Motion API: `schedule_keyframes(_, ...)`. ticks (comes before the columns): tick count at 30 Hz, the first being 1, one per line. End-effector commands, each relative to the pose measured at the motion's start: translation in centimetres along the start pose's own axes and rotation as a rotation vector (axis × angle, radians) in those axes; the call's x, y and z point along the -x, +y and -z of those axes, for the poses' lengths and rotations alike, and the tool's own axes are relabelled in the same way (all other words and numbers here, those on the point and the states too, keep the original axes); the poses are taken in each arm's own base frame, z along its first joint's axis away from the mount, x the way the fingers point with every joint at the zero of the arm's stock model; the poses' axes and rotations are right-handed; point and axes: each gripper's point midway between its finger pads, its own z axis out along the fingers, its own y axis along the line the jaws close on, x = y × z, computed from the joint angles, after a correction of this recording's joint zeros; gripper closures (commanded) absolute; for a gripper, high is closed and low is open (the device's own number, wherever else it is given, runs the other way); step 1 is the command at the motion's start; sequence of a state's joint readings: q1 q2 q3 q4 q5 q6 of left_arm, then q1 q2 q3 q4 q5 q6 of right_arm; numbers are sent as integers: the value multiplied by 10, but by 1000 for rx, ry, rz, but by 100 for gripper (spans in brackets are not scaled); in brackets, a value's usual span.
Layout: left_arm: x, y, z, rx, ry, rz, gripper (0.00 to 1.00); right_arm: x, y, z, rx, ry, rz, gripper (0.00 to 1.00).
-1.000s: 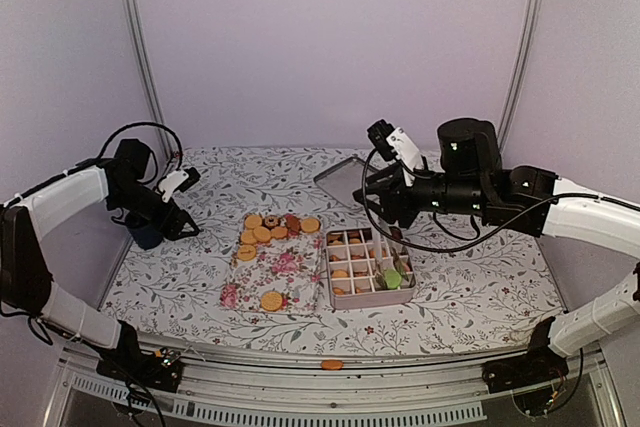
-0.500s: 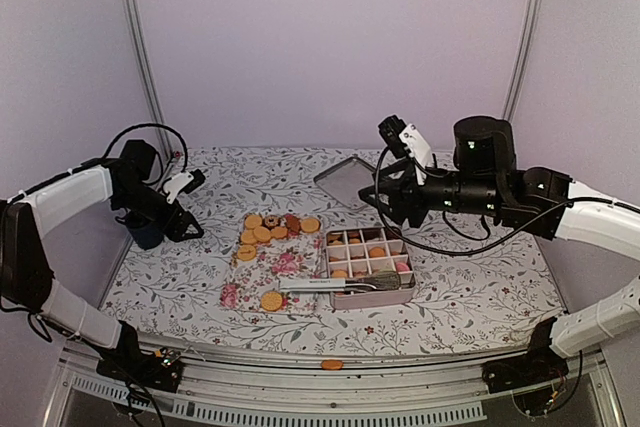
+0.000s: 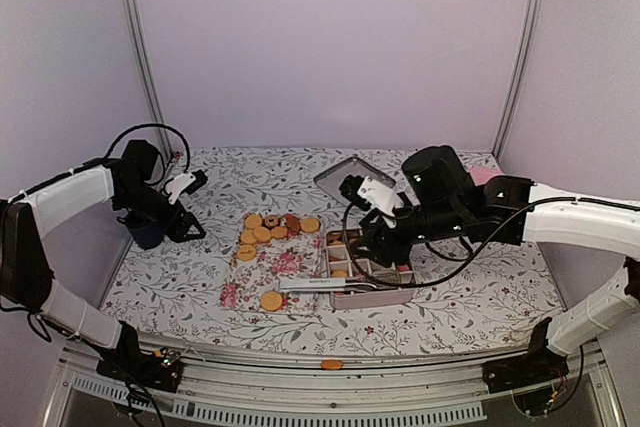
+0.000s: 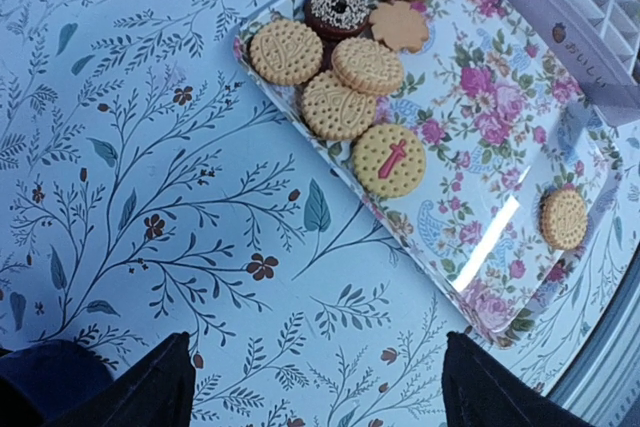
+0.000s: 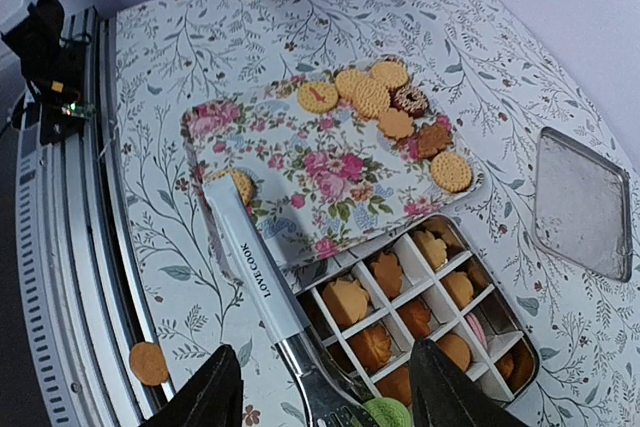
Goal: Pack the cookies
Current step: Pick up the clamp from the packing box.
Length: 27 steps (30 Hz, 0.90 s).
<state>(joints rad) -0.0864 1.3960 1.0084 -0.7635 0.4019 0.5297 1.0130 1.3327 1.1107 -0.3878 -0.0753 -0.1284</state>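
The cookies [image 3: 272, 227] lie in a cluster at the far end of a floral tray [image 3: 262, 272], with one more near its front. Others sit in the compartments of a divided box [image 3: 400, 292]. White-handled tongs [image 5: 250, 267] lie flat across the box's front and the tray's corner, a green cookie [image 5: 385, 414] at their metal end. My right gripper [image 5: 325, 397] hangs open well above the tongs and box, with nothing gripped. My left gripper [image 4: 320, 397] is open over bare tablecloth left of the tray [image 4: 480, 107], near the cookies [image 4: 365, 67].
A dark cup [image 3: 145, 234] stands at the far left by the left gripper [image 3: 188, 230]. The box's metal lid [image 3: 345, 179] lies behind the box. One stray cookie [image 3: 332, 364] rests on the front rail.
The tongs, which stood in the box under the right gripper, now lie flat across it. The right gripper rose, then swung down and left over the box, jaws wider. The left arm barely moved.
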Motion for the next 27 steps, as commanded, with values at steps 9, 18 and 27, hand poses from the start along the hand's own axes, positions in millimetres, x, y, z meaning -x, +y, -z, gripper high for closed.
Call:
schedule_keyframes(9,4,0,1,15,-3,-11,14,-53,51,-65,-138,334,458,44)
schedule_keyframes(18,3,1,4,32,0,-22,14,-73,49,-97,-227,411,528,52)
schedule_keyframes(27,1,2,4,40,2,-22,15,-86,42,-105,-310,446,573,68)
